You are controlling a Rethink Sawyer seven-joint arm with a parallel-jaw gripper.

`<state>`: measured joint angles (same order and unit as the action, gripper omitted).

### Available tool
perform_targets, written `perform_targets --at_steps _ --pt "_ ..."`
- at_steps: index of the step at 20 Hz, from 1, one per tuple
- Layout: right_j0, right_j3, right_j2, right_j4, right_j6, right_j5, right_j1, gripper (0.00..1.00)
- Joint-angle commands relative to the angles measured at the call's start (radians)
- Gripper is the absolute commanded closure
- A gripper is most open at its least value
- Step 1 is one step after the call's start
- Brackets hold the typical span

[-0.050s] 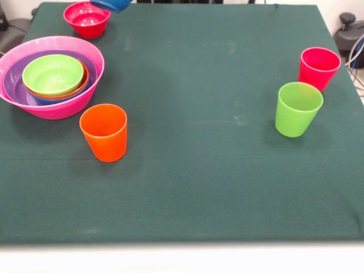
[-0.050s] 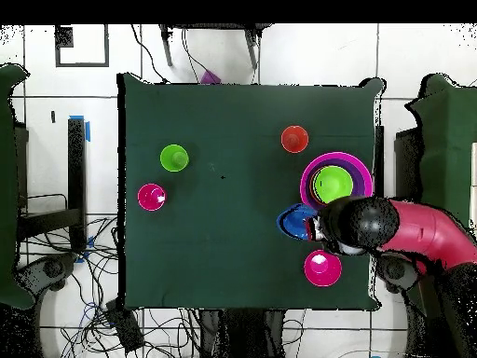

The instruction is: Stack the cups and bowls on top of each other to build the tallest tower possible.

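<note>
The tower is a huge pink bowl (image 1: 57,108) (image 2: 359,166) holding nested purple (image 1: 14,85), orange (image 1: 84,82) and lime green (image 1: 52,74) (image 2: 330,183) bowls. A dark blue bowl (image 1: 111,4) (image 2: 294,222) hangs tilted above the table beside the stack, with my gripper (image 2: 315,225) shut on its rim; the fingers are hidden in the front view. A red-pink bowl (image 1: 86,19) (image 2: 322,268) stands alone. The cups stand upright and apart: orange (image 1: 104,132) (image 2: 294,139), lime green (image 1: 297,108) (image 2: 173,158) and red-pink (image 1: 318,67) (image 2: 152,197).
The dark green cloth (image 1: 199,170) covers the whole table. My red arm (image 2: 419,233) reaches in over the table edge beside the stack and the red-pink bowl. Cables and stands lie on the floor around the table.
</note>
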<state>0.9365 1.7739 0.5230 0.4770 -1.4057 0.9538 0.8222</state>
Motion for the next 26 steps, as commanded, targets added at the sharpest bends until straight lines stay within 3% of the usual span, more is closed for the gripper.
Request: perform_targets --at_steps 1,18,26 --pt "0.004 -0.141 0.115 0.099 0.394 0.123 -0.077 1.00" --pt "0.031 -0.325 0.171 0.189 0.536 0.184 -0.197 1.00" --pt "0.041 -0.360 0.181 0.201 0.589 0.187 -0.222 1.00"
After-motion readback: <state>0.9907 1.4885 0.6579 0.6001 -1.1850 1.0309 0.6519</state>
